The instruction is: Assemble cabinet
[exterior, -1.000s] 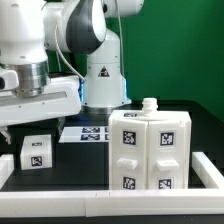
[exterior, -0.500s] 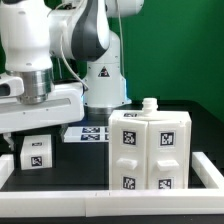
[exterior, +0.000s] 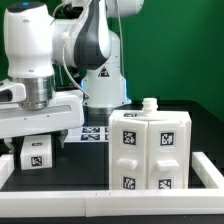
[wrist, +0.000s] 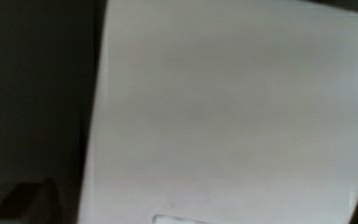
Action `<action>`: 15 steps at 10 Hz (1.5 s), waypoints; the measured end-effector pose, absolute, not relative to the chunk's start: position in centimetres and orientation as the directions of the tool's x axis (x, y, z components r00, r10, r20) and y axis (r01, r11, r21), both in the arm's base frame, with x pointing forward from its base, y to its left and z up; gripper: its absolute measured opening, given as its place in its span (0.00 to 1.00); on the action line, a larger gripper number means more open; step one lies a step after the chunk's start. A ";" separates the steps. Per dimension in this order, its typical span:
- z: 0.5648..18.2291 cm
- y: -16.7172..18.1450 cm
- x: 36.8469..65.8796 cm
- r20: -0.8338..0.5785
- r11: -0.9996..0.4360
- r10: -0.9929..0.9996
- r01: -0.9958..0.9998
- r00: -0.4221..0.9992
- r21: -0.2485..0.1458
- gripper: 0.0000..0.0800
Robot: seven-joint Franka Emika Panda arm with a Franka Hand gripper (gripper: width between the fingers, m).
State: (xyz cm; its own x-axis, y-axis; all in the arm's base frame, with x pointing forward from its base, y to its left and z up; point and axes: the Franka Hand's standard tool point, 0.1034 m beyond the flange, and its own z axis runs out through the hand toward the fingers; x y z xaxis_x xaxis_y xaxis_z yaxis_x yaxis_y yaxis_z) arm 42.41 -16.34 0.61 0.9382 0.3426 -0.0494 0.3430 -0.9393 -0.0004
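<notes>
Black tabletop [exterior: 205, 132]: cabinet [exterior: 150, 150] well apart from fingers [wrist: 34, 200].

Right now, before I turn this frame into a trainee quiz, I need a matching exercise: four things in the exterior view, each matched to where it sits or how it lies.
Things
1. cabinet
2. small tagged cube
3. marker board
4. robot base

Places or states
A. lying flat, just in front of the robot base
B. at the exterior view's left
C. at the back, behind the marker board
D. standing upright at the exterior view's right

Pairs: 1-D, 2-B, 3-A, 4-C.
</notes>
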 end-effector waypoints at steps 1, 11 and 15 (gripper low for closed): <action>0.6 -16.2 42.4 -0.051 -0.939 0.344 0.345 0.937 -0.002 0.85; 11.5 -10.3 46.6 -0.061 -0.935 0.351 0.347 0.934 -0.077 0.68; 17.3 -6.7 52.5 -0.049 -0.955 0.293 0.289 0.955 -0.072 0.68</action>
State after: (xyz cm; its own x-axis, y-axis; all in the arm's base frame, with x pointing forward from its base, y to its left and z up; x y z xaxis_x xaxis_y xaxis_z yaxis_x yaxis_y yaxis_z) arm 52.46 -6.67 17.28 0.9548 0.2932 -0.0492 0.2894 -0.9545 -0.0719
